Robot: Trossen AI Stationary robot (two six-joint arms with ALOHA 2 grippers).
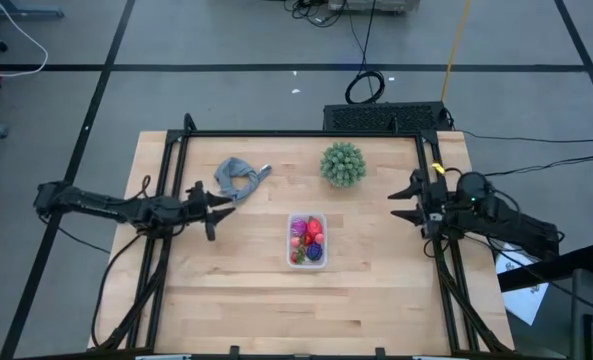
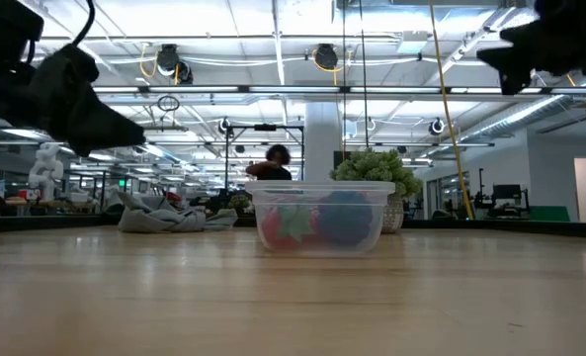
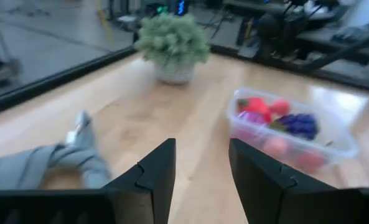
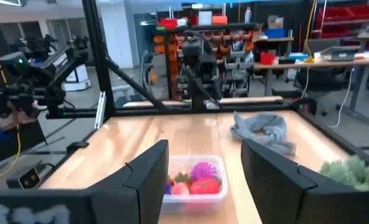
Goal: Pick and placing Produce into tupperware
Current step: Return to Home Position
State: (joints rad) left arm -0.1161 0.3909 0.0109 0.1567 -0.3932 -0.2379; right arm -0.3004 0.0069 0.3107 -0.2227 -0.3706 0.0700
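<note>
The clear tupperware (image 1: 307,240) stands on its base at the table's middle, with the red, magenta and dark purple produce (image 1: 309,237) inside it. It shows in the low view (image 2: 319,217), the left wrist view (image 3: 293,127) and the right wrist view (image 4: 195,178) too. My left gripper (image 1: 220,206) hangs open above the table, left of the tupperware; its fingers (image 3: 200,177) hold nothing. My right gripper (image 1: 406,202) hangs open near the table's right edge, also holding nothing (image 4: 203,180).
A round spiky green plant (image 1: 343,163) stands toward the far edge, right of centre. A crumpled grey cloth (image 1: 238,176) lies far left of the tupperware, near my left gripper. Black frame rails (image 1: 306,134) run along the far and side edges. Bare wood spans the near half.
</note>
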